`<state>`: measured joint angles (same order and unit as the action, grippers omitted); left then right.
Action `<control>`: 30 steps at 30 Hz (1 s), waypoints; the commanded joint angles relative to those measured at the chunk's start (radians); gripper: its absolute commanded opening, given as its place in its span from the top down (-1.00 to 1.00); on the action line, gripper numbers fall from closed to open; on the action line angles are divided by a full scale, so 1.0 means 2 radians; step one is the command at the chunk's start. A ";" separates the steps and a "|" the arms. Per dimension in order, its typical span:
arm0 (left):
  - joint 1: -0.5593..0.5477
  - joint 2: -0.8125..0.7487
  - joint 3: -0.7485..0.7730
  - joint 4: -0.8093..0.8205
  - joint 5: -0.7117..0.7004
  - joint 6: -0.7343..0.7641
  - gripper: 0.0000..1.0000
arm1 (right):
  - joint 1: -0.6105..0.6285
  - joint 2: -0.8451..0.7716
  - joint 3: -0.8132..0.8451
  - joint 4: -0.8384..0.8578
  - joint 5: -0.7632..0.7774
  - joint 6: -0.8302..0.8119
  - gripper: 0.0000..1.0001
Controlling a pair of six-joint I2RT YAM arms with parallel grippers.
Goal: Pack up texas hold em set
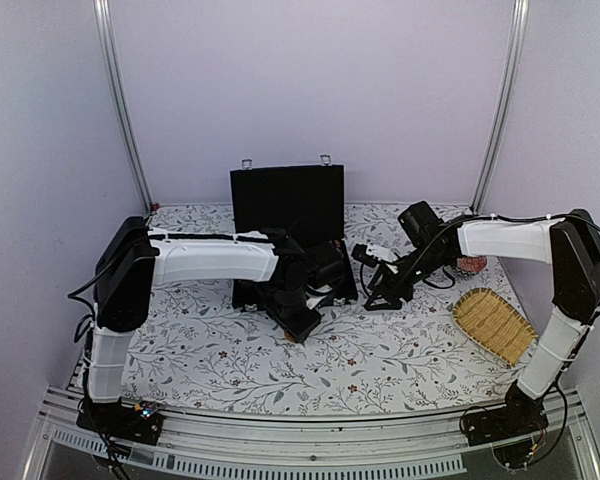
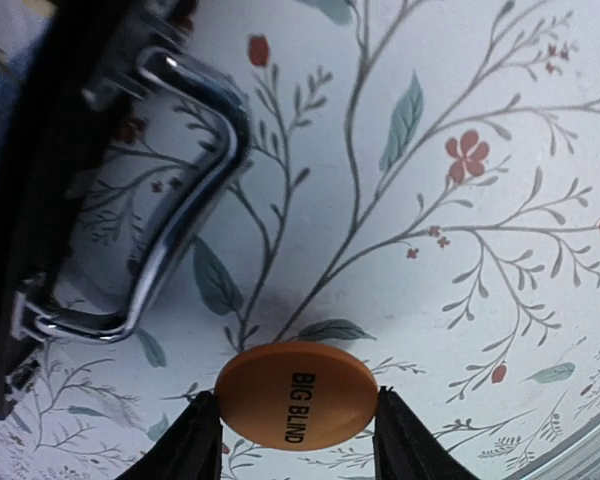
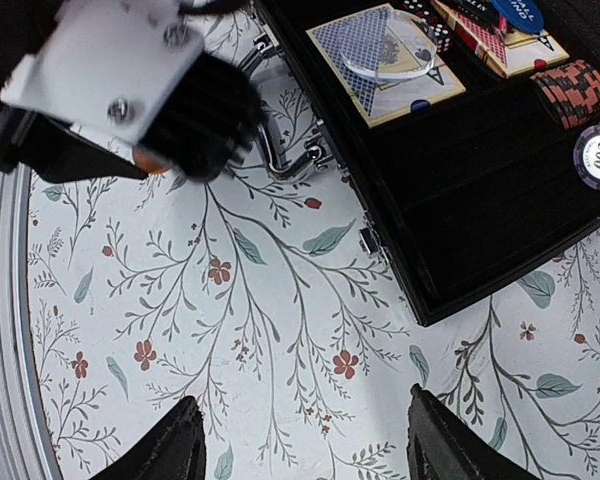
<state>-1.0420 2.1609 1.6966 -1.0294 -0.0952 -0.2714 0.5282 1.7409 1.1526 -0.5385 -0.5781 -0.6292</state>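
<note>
The black case stands open at the back middle, lid upright. In the right wrist view its tray holds cards, red dice, a stack of orange-black chips and a "500" chip. My left gripper is shut on the orange "BIG BLIND" disc, low over the cloth in front of the case's silver handle. It also shows in the top view. My right gripper is open and empty over the cloth, right of the case's front corner.
A woven yellow basket lies at the right. A red patterned dish sits behind it, partly hidden by the right arm. A floral cloth covers the table. The left gripper's body is close to the right wrist camera.
</note>
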 commanded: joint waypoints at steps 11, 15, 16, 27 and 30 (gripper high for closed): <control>0.104 0.009 0.135 0.019 -0.050 0.035 0.00 | 0.001 0.004 0.011 -0.005 0.002 -0.005 -0.39; 0.128 0.047 0.173 0.039 -0.039 0.039 -0.01 | 0.001 0.003 0.010 -0.005 0.003 -0.005 -0.39; 0.132 0.057 0.184 0.040 -0.037 0.039 0.00 | 0.001 0.003 0.010 -0.005 0.004 -0.005 -0.39; 0.164 0.121 0.242 0.026 -0.023 0.036 0.00 | 0.001 0.004 0.010 -0.005 0.008 -0.005 -0.39; 0.162 0.103 0.219 0.027 -0.016 0.031 0.00 | 0.001 0.008 0.010 -0.005 0.007 -0.005 -0.39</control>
<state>-0.7212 2.4115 2.1529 -0.9672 -0.1577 -0.2024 0.5282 1.7409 1.1526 -0.5396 -0.5686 -0.6292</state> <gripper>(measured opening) 0.503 0.696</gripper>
